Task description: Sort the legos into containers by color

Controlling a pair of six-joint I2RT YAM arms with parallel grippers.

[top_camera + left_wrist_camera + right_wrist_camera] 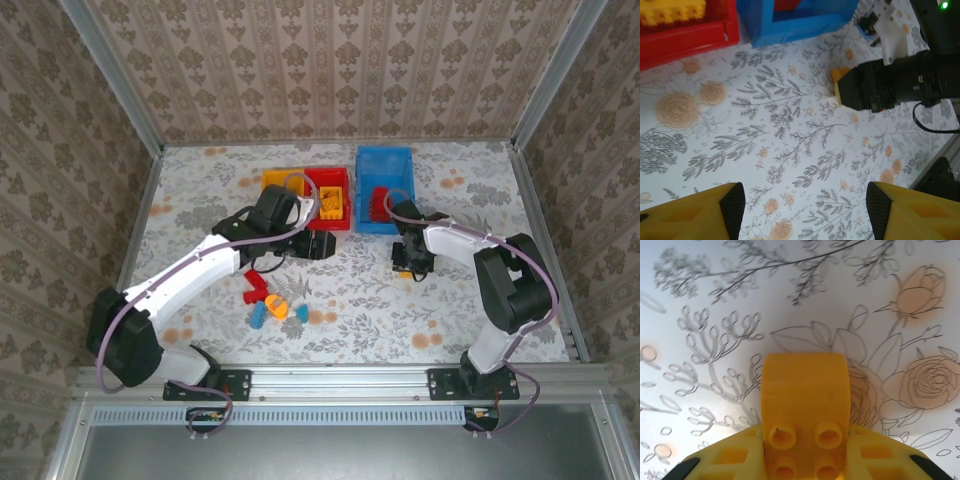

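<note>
Where the three bins line the 12 o'clock side of the surface [200, 190], the yellow bin [272, 178] sits just beside the red bin [340, 224], and the blue bin [390, 165] stands at the red one's 3 o'clock across a narrow gap. From there to the arm bases the floral surface is mostly bare. The right gripper [408, 262], at 6 o'clock of the blue bin, is closed on a yellow brick [805, 390] with its studs toward the wrist camera. The brick is low over the surface; whether it touches I cannot tell. The left gripper [805, 210], at 6 o'clock of the red bin, gapes wide with nothing between its fingers. Loose legos [270, 300] in red, blue and orange cluster at its 7 o'clock, beside the left arm. Yellow pieces [331, 203] lie in the red bin and a red piece [380, 203] in the blue. Patterned walls [330, 70] close the surface at 9, 12 and 3 o'clock.
</note>
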